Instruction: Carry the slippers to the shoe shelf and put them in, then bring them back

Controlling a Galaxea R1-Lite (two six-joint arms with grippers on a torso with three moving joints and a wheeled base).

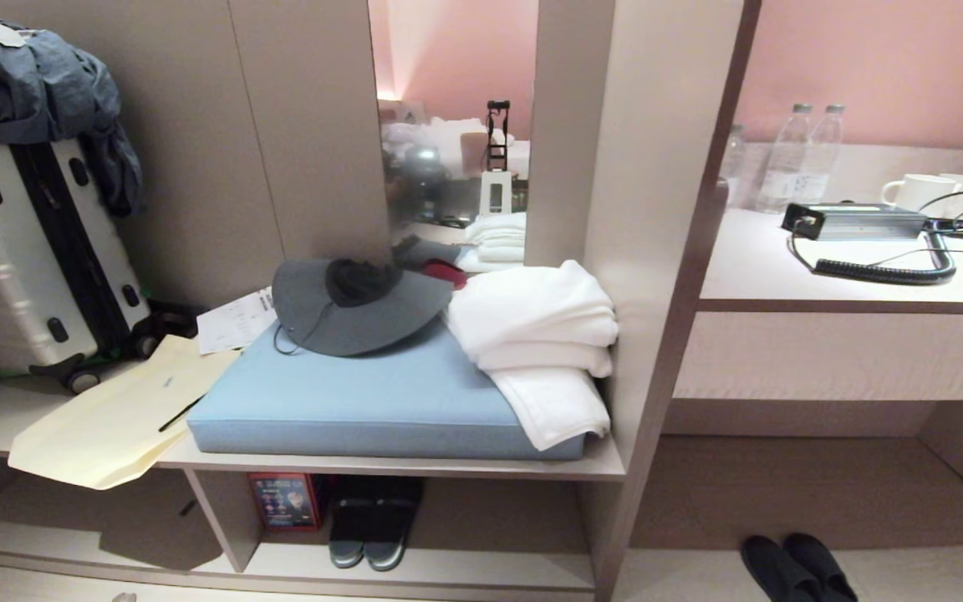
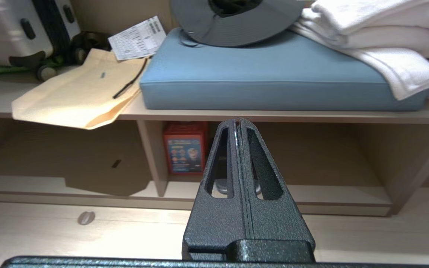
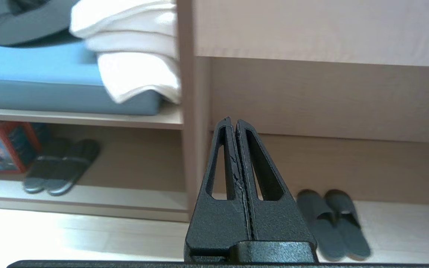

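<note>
Picking the wrong pair is the chief risk here — the slippers (image 1: 799, 568) to be carried lie plain and dark on the floor under the desk, well right of the shoe shelf (image 1: 415, 577), while a pale-rimmed dark pair (image 1: 373, 522) already sits in the shelf's right compartment beside a red box (image 1: 285, 500). Both the left claw (image 2: 240, 124) and the right claw (image 3: 233, 124) are pressed together and hold nothing, so a reach without parting first would only shove the slippers along the floor — and the occupied compartment leaves ample room beside the other pair.
</note>
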